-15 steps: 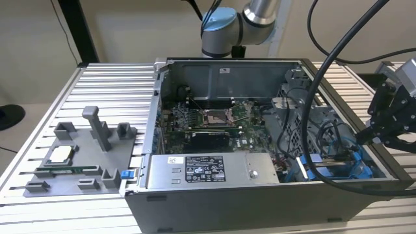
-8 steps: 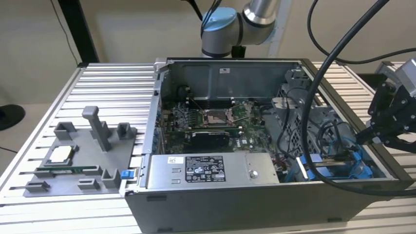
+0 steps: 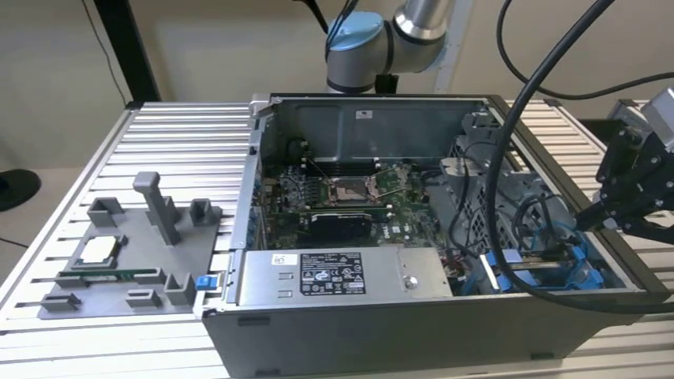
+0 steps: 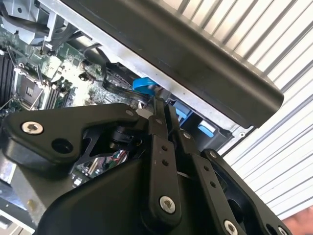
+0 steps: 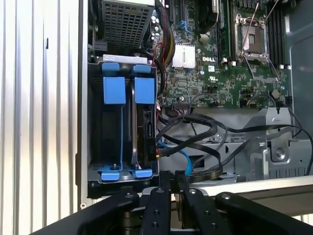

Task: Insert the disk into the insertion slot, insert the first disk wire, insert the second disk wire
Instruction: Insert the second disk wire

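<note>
— Where is the silver-grey hard drive in its bright blue plastic carrier frame [image 5: 138, 129]?

— In the first wrist view it stands on edge in the black drive cage [image 5: 93, 147] at the corner of the open grey computer case [image 3: 368, 324], blue handles outward, so I judge it seated in its slot. A thin blue cable [image 5: 182, 155] curls just beside it.

— And the black gripper [image 4: 160, 115]?

— It hangs above that cage corner, fingers drawn together; whether they pinch anything I cannot tell. The second wrist view shows a blue tab [image 4: 143, 84] just past the tips.

— What does the exterior view add?

— The ribbed metal desk [image 3: 169, 126], the grey parts tray [image 3: 126, 260], and the labelled grey power-supply box [image 3: 337, 276].
</note>
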`<state>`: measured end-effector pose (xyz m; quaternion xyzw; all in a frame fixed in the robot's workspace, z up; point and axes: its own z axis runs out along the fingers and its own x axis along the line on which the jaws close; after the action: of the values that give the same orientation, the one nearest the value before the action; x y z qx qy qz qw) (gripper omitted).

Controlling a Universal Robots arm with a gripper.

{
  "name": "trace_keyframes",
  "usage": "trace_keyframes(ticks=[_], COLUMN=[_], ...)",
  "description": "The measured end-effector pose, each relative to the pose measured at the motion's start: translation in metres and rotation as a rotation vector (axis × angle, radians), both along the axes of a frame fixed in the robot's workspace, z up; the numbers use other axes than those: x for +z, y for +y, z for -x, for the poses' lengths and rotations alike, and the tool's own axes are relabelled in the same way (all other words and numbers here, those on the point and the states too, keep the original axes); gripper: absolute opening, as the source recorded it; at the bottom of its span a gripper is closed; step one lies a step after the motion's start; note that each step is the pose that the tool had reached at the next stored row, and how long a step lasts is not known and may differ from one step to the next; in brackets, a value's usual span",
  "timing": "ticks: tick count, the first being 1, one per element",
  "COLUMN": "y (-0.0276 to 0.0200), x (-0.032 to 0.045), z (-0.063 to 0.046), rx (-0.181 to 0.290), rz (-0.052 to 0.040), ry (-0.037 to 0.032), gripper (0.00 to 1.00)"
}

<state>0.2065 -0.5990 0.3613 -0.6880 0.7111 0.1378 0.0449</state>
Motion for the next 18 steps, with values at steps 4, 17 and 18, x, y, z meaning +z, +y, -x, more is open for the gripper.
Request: trace_keyframes(ticks=[4,17,18], y=[0.0003,0.0026,0.0026], x=[0.0056,0.0149,0.0149], z=[0.01,0.041,0.043], rx=[0.0,0.0,0.0], rz=[0.0003,0.0002,0.0001], ry=[0.0,0.0,-0.0004], gripper=[0.0,0.0,0.0])
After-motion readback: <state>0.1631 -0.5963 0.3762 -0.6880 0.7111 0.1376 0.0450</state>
